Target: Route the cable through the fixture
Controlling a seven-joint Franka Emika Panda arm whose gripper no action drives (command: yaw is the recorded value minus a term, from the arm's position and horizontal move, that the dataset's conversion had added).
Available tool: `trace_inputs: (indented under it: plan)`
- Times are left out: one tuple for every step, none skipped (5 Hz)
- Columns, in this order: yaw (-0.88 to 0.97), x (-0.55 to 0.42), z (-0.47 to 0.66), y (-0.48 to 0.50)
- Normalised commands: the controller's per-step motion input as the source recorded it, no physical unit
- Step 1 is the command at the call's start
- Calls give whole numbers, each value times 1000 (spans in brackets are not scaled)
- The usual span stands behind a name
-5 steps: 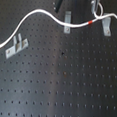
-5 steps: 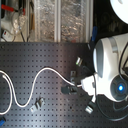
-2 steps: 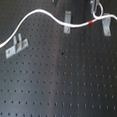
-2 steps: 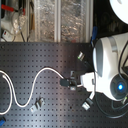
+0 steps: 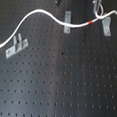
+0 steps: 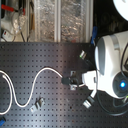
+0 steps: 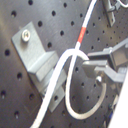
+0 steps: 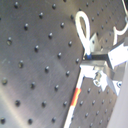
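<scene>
Beside the slanted fixture [image 7: 42,67], the gripper [image 7: 90,67] pinches the cable [image 7: 75,52], whose loop lies against the clip.

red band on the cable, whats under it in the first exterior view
Only bare black pegboard shows under the red band of the cable. It lies between the two narrow clips, the fixture and the upright clip, over neither. Whether it touches the board cannot be told.

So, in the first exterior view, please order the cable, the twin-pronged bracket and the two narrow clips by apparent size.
1. cable, clearly the longest.
2. twin-pronged bracket, widest of the metal parts.
3. slanted clip and upright clip: these look alike, so I do not rank them.
</scene>
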Motion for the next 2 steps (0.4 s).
trace_inputs:
  plan:
    - [0, -17, 0, -2]
    - [0, -213, -126, -66]
